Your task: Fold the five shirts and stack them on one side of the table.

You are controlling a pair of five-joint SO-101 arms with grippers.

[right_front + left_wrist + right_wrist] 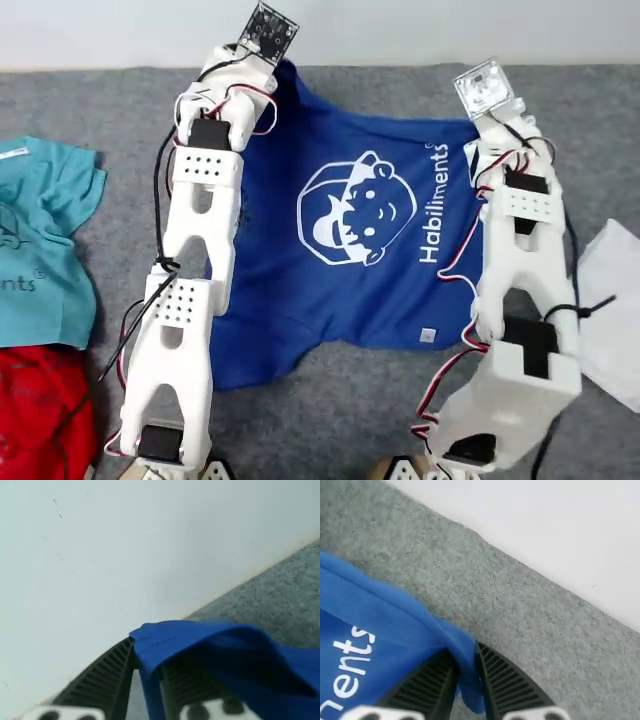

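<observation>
The blue shirt (280, 250) seems soft and light; left claw (142, 672) and right claw (466, 672) each clamp a corner near the table (370, 400) far edge.

blue shirt (290, 310) w/ white logo (357, 208) | teal shirt (45, 250) | red shirt (40, 410) | white cloth (615, 300) | grey tbl (350, 420)

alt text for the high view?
The left arm and right arm stretch over a blue shirt spread print-up on the grey table, to its far corners. A teal shirt and red shirt lie beside the left arm, a white cloth beside the right.
</observation>
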